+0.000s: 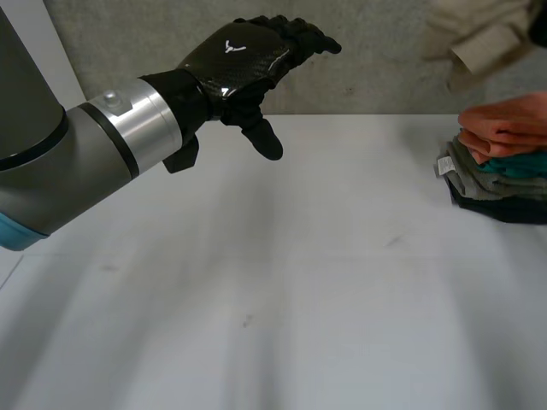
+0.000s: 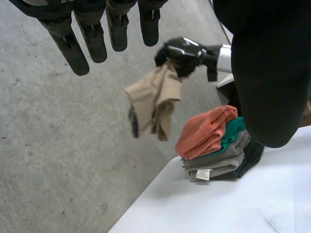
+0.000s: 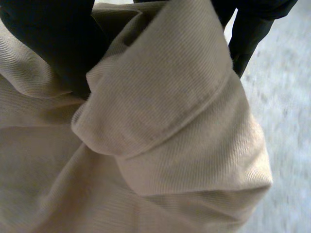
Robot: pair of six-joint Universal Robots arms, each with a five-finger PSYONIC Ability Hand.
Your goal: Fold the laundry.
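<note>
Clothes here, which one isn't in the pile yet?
The crumpled beige cloth. It hangs from the right hand, off the white table, while the others lie in a stack of folded clothes.

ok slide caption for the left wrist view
Right hand holds a crumpled beige garment in the air beyond the stack of folded clothes.

Test lab: white table (image 1: 256, 299), bare concrete floor (image 2: 58, 145).

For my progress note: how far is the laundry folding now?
Done: a folded stack sits at the edge of the table, orange piece on top. In hand: the right robot hand holds a bunched beige garment beyond the table. Left: laying it out and folding it; the left robot hand hovers open, empty.
</note>
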